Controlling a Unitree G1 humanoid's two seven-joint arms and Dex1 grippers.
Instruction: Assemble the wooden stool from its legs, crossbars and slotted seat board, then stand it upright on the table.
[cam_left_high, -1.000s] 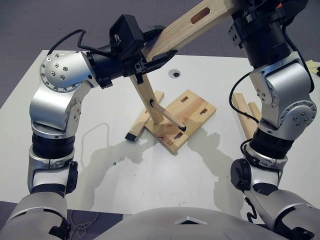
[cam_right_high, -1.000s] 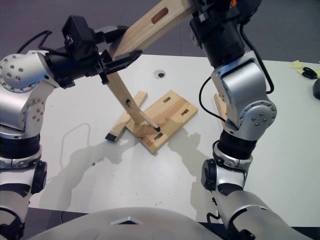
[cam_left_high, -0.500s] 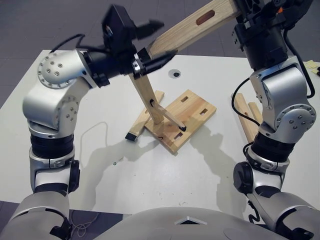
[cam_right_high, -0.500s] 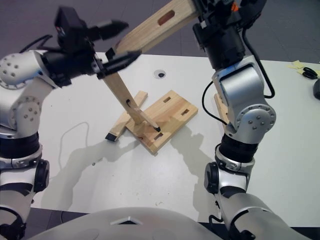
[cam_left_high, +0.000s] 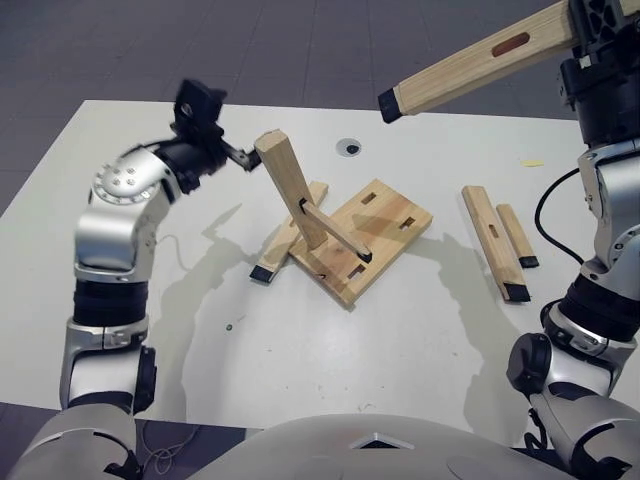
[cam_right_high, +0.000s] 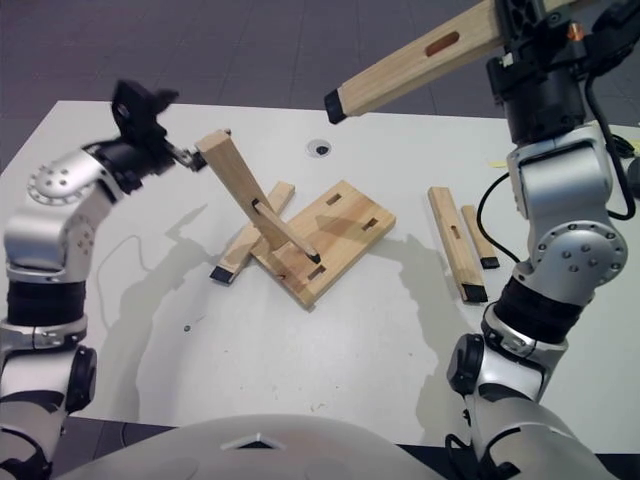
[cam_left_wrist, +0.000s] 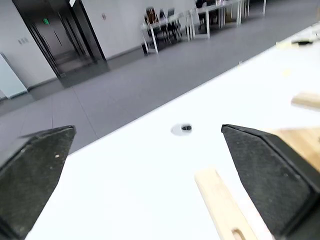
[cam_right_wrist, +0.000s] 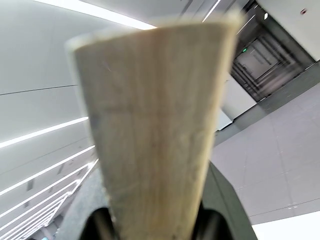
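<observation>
White table (cam_left_high: 300, 350): seat board (cam_left_high: 398, 213), loose legs (cam_left_high: 487, 240)

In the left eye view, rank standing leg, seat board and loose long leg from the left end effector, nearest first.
1. Standing leg, right beside the left end effector.
2. Seat board, mid-table.
3. Loose long leg, lying on the robot's right.

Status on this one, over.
Left end effector open beside top of standing leg. Right end effector shut on second leg, held high. Seat board flat on table. Nothing obstructing.
</observation>
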